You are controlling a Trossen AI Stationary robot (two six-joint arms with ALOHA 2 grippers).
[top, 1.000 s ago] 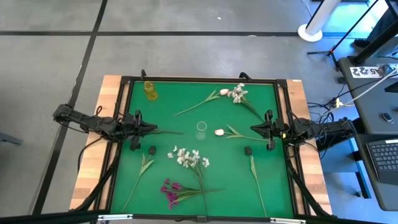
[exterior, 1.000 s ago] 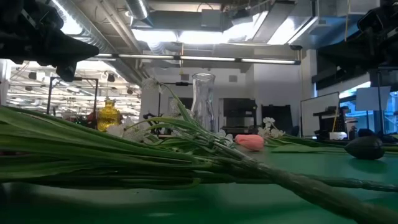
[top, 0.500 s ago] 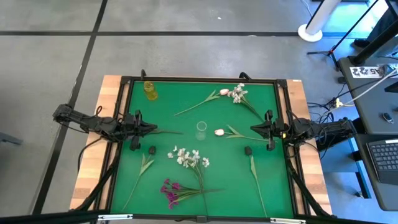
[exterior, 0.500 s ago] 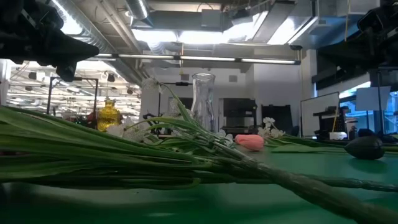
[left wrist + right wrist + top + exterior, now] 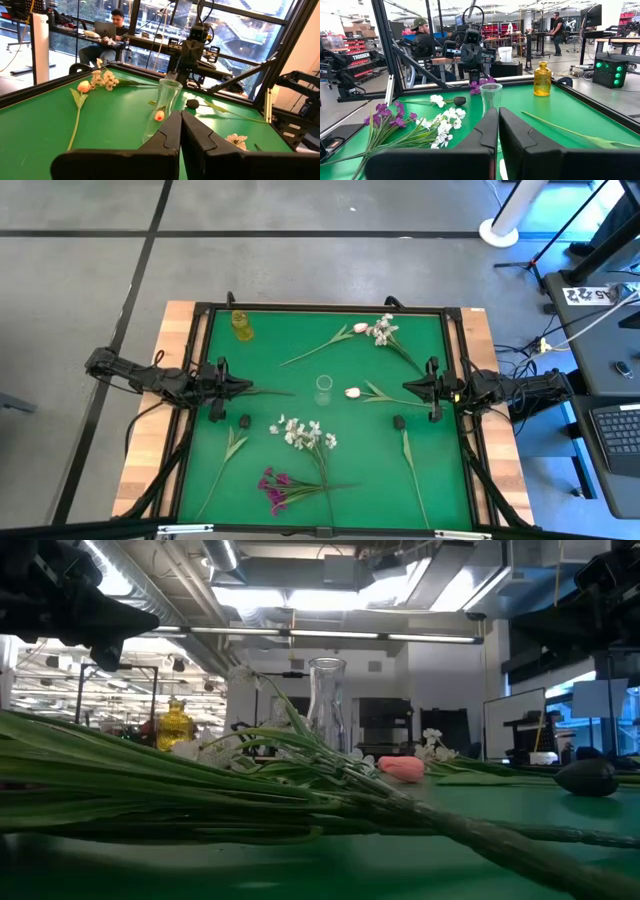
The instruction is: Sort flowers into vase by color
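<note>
The dark two-finger left gripper (image 5: 243, 389) is held level at the left edge of the table, pointed inward, its fingers (image 5: 167, 131) pressed together. The dark two-finger right gripper (image 5: 409, 387) is held level at the right edge, pointed inward, fingers (image 5: 487, 128) likewise closed. Nothing is gripped by either. Both arms are extended horizontally, facing each other.

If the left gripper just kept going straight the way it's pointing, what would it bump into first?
Probably the clear glass vase: it stands upright right ahead of the shut left gripper, near the middle of the green table. Nothing else seems to lie between, though depth is hard to judge.
</note>
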